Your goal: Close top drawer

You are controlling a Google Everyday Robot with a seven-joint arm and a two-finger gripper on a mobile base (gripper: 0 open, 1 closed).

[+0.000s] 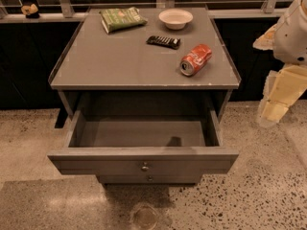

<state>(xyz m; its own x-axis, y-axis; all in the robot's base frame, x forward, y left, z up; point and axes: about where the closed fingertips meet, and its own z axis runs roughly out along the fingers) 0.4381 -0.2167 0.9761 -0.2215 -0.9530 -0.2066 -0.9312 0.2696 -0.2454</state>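
The top drawer [143, 159] of the grey cabinet is pulled far out toward me. Its wide grey front carries a small round metal knob [145, 166]. Its shallow grey box [144, 132] looks empty. A second drawer front with its own knob [149, 178] shows just below. My arm hangs at the right edge of the view, with the gripper [274, 110] in pale cream parts beside the cabinet's right side, above the floor and apart from the drawer.
On the cabinet top [120, 61] lie a green snack bag [122, 18], a white bowl [175, 18], a dark wrapped bar [163, 41] and a red soda can [195, 59] on its side. Speckled floor [249, 195] lies in front. A railing [144, 6] runs behind.
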